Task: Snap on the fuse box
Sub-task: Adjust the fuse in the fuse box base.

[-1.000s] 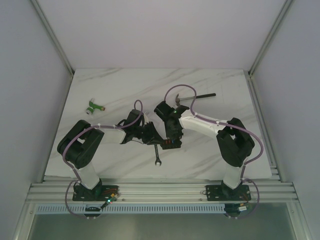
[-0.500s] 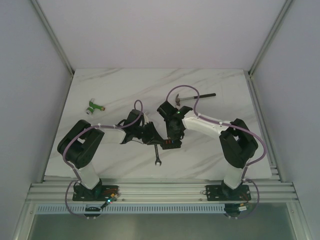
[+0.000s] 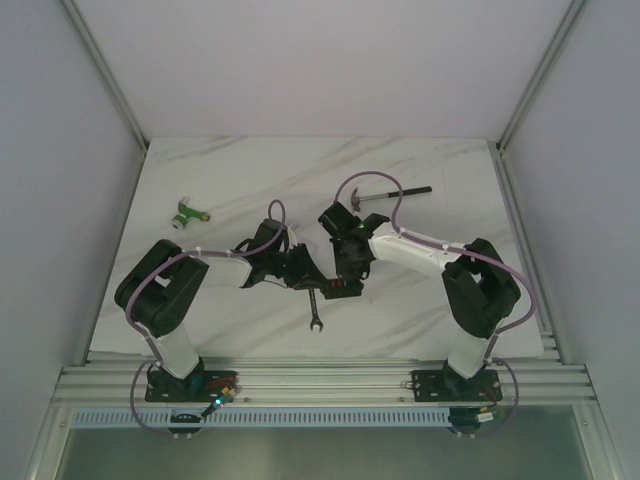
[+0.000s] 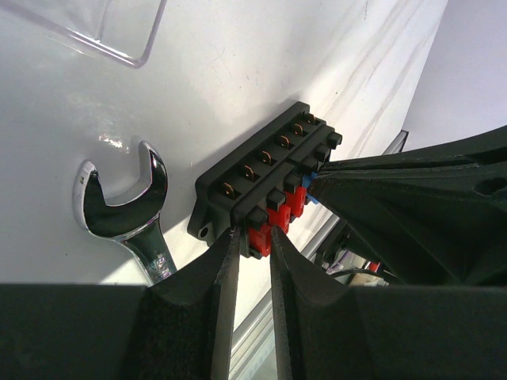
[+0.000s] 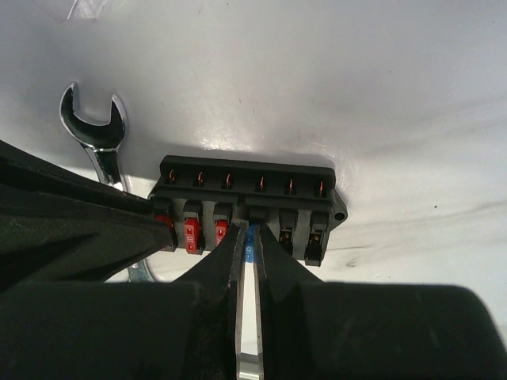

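The black fuse box (image 4: 261, 170) lies on the white table with red fuses and one blue fuse in its slots; it also shows in the right wrist view (image 5: 245, 186) and the top view (image 3: 338, 289). My left gripper (image 4: 253, 237) is shut on the box's end slot, around a red fuse (image 4: 263, 236). My right gripper (image 5: 249, 233) is shut on the blue fuse (image 5: 249, 241) in a middle slot. In the top view the left gripper (image 3: 318, 281) and right gripper (image 3: 347, 277) meet over the box. The clear cover (image 4: 103, 32) lies apart, beyond the wrench.
A silver wrench (image 4: 127, 206) lies right beside the box; it also shows in the right wrist view (image 5: 95, 134) and the top view (image 3: 314, 312). A hammer (image 3: 395, 193) lies behind the right arm. A green-and-white connector (image 3: 187, 214) sits far left.
The right arm's elbow and wrist have shifted slightly to the right and back. Both grippers stay at the fuse box, and the left arm has not moved.
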`<state>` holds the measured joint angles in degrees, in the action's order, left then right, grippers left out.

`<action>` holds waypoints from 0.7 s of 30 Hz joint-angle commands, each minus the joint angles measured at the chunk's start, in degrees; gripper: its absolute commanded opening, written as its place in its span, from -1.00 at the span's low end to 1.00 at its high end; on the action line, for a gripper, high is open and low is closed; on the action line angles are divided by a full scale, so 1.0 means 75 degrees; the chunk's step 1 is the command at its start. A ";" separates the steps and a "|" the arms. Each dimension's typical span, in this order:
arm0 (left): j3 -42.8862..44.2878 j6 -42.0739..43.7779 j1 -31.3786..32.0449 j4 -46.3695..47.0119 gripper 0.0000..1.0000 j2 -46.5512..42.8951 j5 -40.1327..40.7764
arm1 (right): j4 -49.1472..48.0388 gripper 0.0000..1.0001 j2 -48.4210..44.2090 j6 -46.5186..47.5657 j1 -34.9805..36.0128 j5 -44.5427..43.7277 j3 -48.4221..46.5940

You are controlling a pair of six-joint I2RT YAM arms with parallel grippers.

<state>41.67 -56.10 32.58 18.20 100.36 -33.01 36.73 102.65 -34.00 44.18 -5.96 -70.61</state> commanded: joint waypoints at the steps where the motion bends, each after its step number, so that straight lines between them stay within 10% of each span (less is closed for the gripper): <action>1: -0.0334 0.0314 0.0004 -0.1073 -0.42 0.0416 0.0779 | 0.0845 -1.00 0.0966 0.0372 -0.0396 -0.0873 0.1277; 21: -0.0380 0.0292 0.0011 -0.1068 -0.42 0.0342 0.0828 | 0.0764 -1.00 0.1563 0.0452 -0.0356 -0.0929 0.1076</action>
<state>41.60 -56.29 32.60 18.33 100.33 -32.97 35.73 102.50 -33.36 42.85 -3.22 -69.89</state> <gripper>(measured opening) 0.300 0.110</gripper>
